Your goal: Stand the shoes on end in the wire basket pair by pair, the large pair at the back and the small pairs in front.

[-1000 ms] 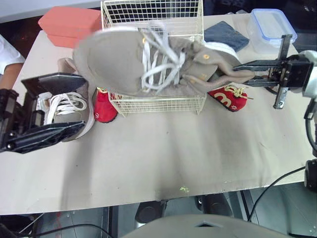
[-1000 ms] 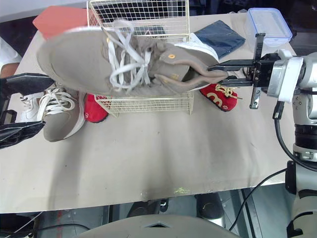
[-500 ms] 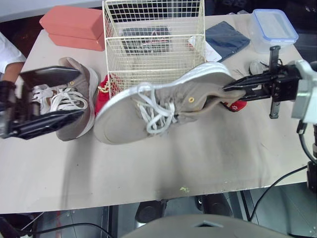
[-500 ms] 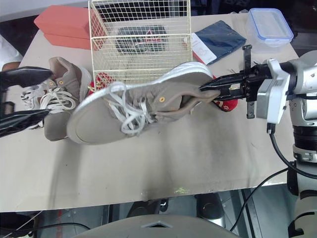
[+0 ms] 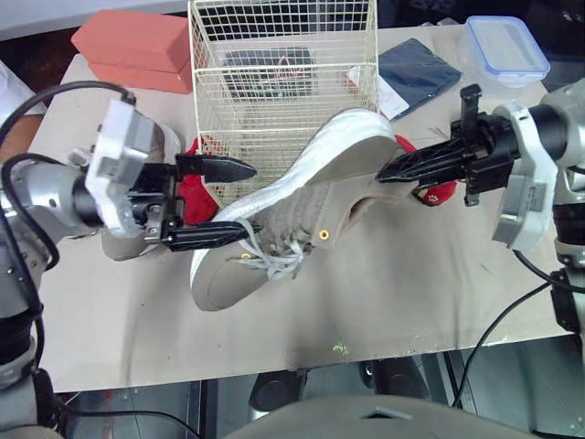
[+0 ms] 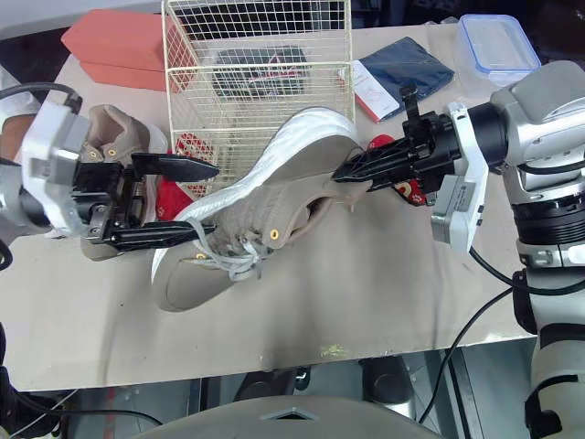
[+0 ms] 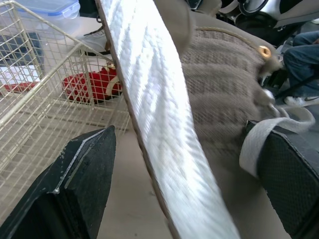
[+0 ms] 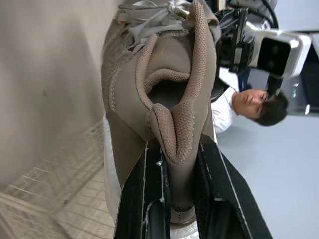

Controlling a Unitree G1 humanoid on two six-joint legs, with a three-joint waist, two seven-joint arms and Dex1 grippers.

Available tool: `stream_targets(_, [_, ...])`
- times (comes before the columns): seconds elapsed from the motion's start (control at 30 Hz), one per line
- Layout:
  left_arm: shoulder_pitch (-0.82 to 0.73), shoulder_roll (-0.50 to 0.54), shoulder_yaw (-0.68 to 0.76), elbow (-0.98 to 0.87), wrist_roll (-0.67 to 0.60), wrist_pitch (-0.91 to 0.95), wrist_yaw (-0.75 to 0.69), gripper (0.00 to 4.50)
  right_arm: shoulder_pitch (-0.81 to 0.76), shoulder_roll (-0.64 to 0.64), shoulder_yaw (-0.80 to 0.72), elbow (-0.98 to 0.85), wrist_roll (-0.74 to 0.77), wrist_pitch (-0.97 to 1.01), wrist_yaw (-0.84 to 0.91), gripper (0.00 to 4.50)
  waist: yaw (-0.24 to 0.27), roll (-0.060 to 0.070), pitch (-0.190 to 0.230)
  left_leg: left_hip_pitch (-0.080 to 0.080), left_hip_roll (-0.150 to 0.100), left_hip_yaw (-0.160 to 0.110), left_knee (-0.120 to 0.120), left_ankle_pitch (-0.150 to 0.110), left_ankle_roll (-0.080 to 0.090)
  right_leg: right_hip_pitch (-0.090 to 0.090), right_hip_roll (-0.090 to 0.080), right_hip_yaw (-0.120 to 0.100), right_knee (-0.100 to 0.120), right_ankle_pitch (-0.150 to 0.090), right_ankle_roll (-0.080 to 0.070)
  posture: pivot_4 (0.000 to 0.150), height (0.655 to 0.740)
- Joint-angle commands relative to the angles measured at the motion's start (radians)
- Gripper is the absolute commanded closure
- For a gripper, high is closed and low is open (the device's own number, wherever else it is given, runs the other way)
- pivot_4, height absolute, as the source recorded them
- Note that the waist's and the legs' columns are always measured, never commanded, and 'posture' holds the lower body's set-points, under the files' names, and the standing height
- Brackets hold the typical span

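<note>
A wire basket point(image 5: 274, 110) stands at the back of a pale bench point(image 5: 366, 293). Every place below is given from this basket.

Just in front of the basket, a large taupe shoe point(image 5: 311, 197) with a white sole and white laces is held above the bench. It is turned on its side and tilted. The heel is high by the basket's front right corner, and the toe slopes down and away from the basket's front left corner. The white sole faces the basket. Whether the toe touches the bench cannot be told.

The right end effector point(image 5: 395, 172) reaches in from the right of the basket. Its two black fingers are closed tightly on the padded heel collar, both outside the shoe, one on each side of the heel.

The left end effector point(image 5: 256, 198) reaches in from the left of the basket. It is spread wide, one finger on the sole side of the forefoot and the other on the lace side, not clamped on the shoe.

The matching taupe shoe point(image 6: 114, 137) sits on the bench to the left of the basket. One small red shoe point(image 5: 190, 197) lies by the front left corner, another small red shoe point(image 5: 439, 192) off the front right corner.

Coral boxes point(image 5: 132, 46) lie to the left of the basket at the back. A folded blue cloth point(image 5: 419, 69) and a clear lidded container point(image 5: 503, 46) lie to its right.
</note>
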Motion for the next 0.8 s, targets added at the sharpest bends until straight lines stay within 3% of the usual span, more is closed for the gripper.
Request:
stream_targets(0.03, [-0.023,-0.008,-0.027,-0.016,0.006,0.009,0.009,0.0,-0.05,0.017,-0.014,-0.007,0.027,-0.046,-0.068,4.48,-0.001,0.0,0.0,0.0,0.0,0.0,0.0,0.0,0.0,0.0,0.0,0.0,0.0,0.0,0.0,0.15,0.74])
stream_targets(0.43, [-0.051,-0.012,-0.104,-0.028,0.035,0.072,0.048,0.0,-0.104,0.034,0.002,0.034,0.029,-0.157,-0.131,4.48,0.0,0.0,0.0,0.0,0.0,0.0,0.001,0.0,0.0,0.0,0.0,0.0,0.0,0.0,0.0,0.15,0.74])
stream_targets(0.53, [-0.055,-0.016,-0.104,-0.03,0.023,0.088,0.05,0.74,-0.115,0.044,0.002,0.044,0.029,-0.188,-0.149,4.5,-0.002,0.0,0.0,0.0,0.0,0.0,0.001,0.0,0.0,0.0,0.001,0.0,0.0,0.0,0.0,0.15,0.74])
stream_targets(0.7, [-0.054,-0.022,-0.094,-0.04,0.006,0.106,0.056,2.48,-0.124,0.05,0.003,0.056,0.023,-0.218,-0.18,4.5,-0.001,0.0,0.0,0.0,0.0,0.0,0.001,0.0,0.0,0.0,0.001,0.0,0.001,0.0,0.0,0.15,0.74])
stream_targets(0.77, [-0.049,-0.024,-0.088,-0.042,0.004,0.108,0.058,2.89,-0.131,0.052,-0.003,0.064,0.013,-0.221,-0.198,4.5,-0.001,0.0,0.0,0.0,0.0,0.0,0.001,0.0,0.0,0.0,0.001,0.0,0.001,0.0,0.0,0.15,0.74])
stream_targets(0.8, [-0.046,-0.024,-0.085,-0.042,0.004,0.108,0.058,3.01,-0.132,0.051,-0.005,0.067,0.007,-0.219,-0.208,4.06,-0.001,0.0,0.0,0.0,0.0,0.0,0.001,0.0,0.0,0.0,0.001,0.0,0.001,0.0,0.0,0.15,0.74])
